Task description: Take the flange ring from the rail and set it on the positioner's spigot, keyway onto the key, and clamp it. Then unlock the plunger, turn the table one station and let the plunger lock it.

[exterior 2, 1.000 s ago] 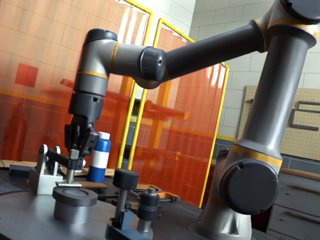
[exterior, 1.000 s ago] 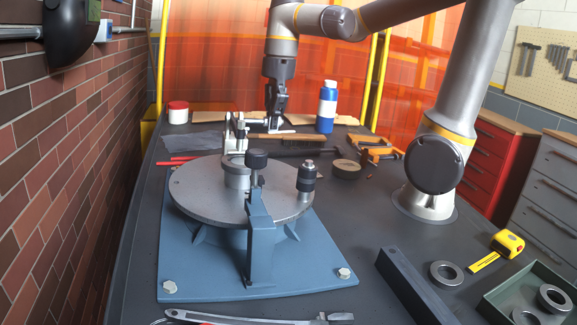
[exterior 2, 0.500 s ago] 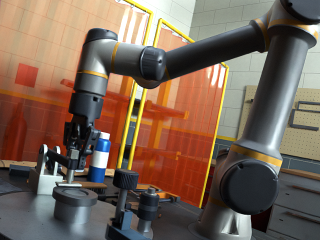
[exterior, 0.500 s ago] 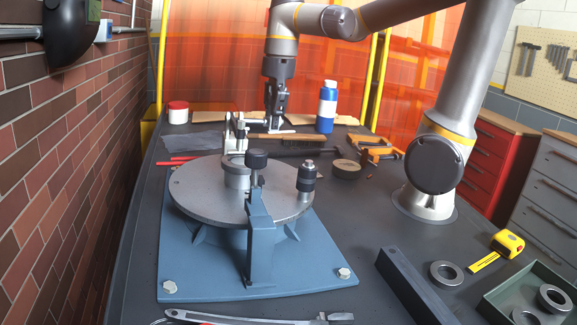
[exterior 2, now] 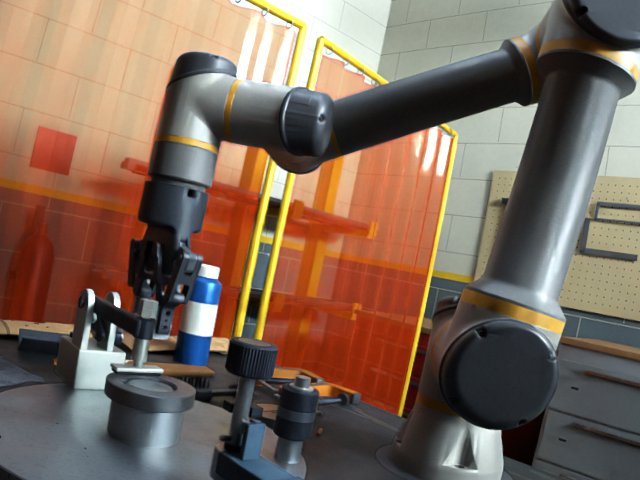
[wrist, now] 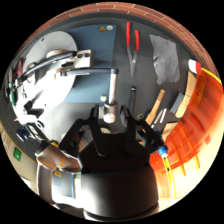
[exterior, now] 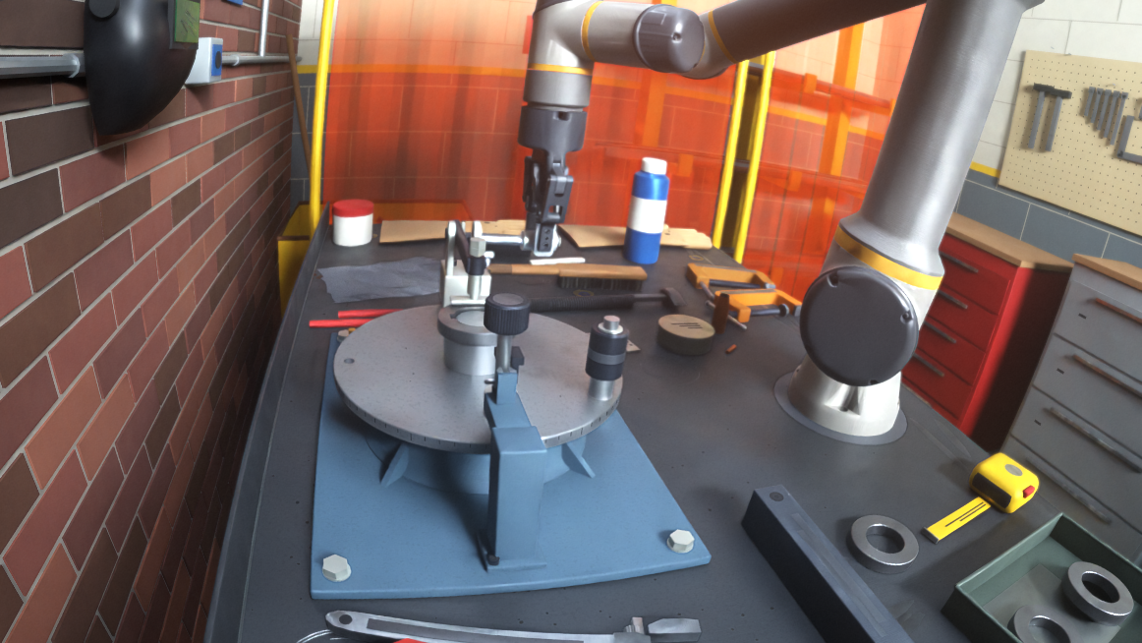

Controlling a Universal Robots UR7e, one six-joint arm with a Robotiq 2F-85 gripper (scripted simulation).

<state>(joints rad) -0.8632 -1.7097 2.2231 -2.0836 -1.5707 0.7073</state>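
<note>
The toggle clamp's handle knob (wrist: pixel 110 111) sits between the fingers of my open gripper (exterior: pixel 543 236), which holds nothing. The clamp (exterior: pixel 466 267) stands at the back of the round table (exterior: pixel 471 375), its arm lying level and its pad (exterior 2: pixel 137 368) resting down over the flange ring (exterior 2: pixel 150 391) on the spigot. The black-knobbed plunger (exterior: pixel 507 315) rises on its blue post (exterior: pixel 514 471) at the table's front edge. A second black knob (exterior: pixel 607 353) stands on the table to the right.
A green tray (exterior: pixel 1055 587) with rings sits at the front right, beside a loose ring (exterior: pixel 882 543) and the dark rail (exterior: pixel 815 563). A blue bottle (exterior: pixel 646 210), brush (exterior: pixel 577 274) and orange clamps (exterior: pixel 739 291) lie behind the table. The brick wall runs along the left.
</note>
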